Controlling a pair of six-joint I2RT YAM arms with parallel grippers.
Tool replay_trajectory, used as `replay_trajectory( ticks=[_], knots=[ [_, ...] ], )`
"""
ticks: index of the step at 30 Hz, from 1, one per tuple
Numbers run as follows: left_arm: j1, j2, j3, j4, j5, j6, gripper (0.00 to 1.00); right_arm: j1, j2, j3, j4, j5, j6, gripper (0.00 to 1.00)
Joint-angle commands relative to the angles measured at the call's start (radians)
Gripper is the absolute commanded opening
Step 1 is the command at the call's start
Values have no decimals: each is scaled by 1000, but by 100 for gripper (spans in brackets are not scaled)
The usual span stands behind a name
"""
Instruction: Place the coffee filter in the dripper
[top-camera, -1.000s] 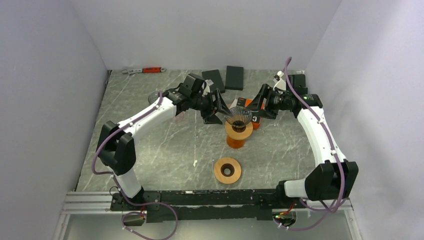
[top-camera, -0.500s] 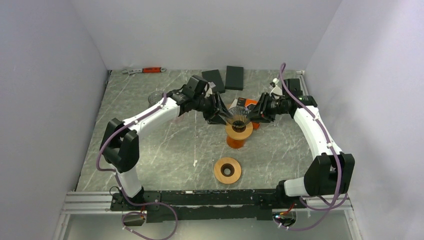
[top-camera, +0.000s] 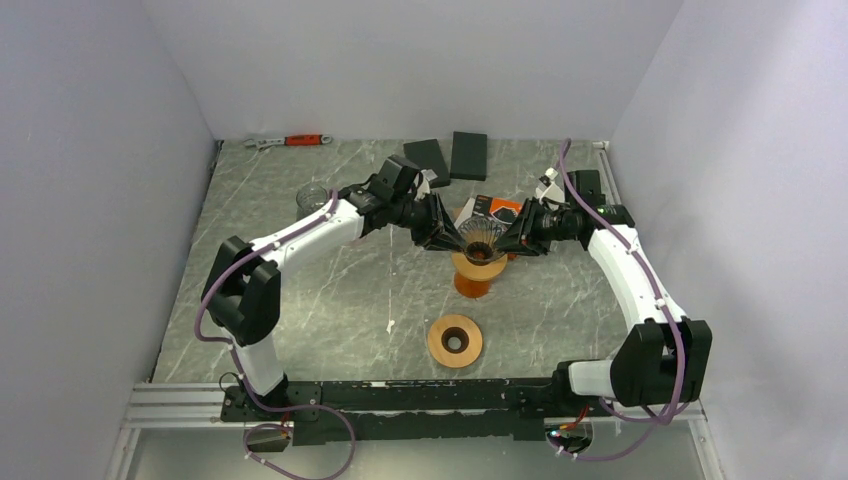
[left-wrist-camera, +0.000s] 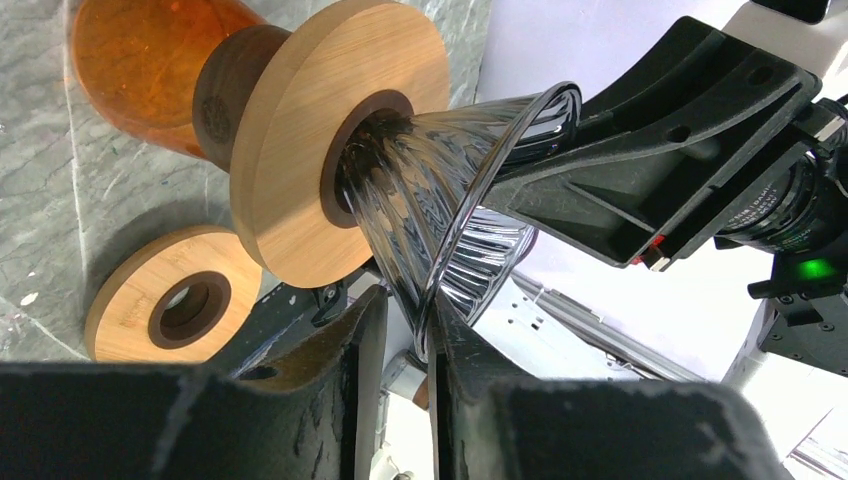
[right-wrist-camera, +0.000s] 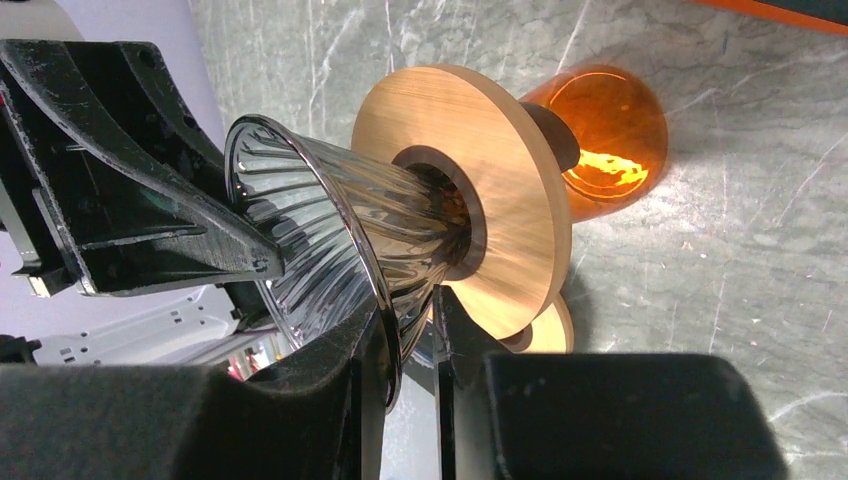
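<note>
The clear ribbed glass coffee filter sits in a wooden collar (top-camera: 478, 262) on an amber glass carafe (top-camera: 473, 284) at mid-table. My left gripper (top-camera: 447, 232) pinches the filter's left rim, one finger inside and one outside; the left wrist view shows the filter (left-wrist-camera: 450, 190) and that gripper (left-wrist-camera: 408, 320). My right gripper (top-camera: 512, 238) pinches the opposite rim; the right wrist view shows the filter (right-wrist-camera: 330, 220) and that gripper (right-wrist-camera: 410, 330). The coffee filter shows in every view.
A spare wooden ring (top-camera: 455, 340) lies in front of the carafe. An orange box (top-camera: 497, 208) lies just behind it. Two black blocks (top-camera: 468, 155) and a red-handled wrench (top-camera: 290, 141) lie at the back. A glass cup (top-camera: 312, 197) stands at the left.
Both grippers have moved slightly down and narrowed their jaws onto the filter's rim. The filter and carafe have stayed in place.
</note>
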Motion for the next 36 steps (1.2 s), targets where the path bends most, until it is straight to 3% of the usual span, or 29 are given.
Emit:
replay_trajectory(
  ticks=[1,5,9,14,18,23,29,36],
  knots=[
    [-4,-15,-15,-38,-23,14,25,0,-27,-19,24,-1,-5,21],
    [-6,-12,-13,-61,-36,22,25,0,-34,-35,2,29,-21,20],
    [-6,-11,11,-99,-58,37,41,-1,-38,-5,-16,20,-23,26],
    [-6,-24,76,-143,-82,73,53,0,-49,111,-60,35,-16,61],
    [-5,-36,113,-154,-89,88,60,-1,-36,172,-90,28,-20,67],
    [-5,-60,103,-142,-83,94,61,-1,-30,171,-86,14,-14,65],
    [-6,-51,90,-122,-78,82,60,-1,-33,127,-72,23,-27,44],
    [-8,-35,71,-133,-82,90,53,0,-13,74,-54,28,-56,31]
  ],
)
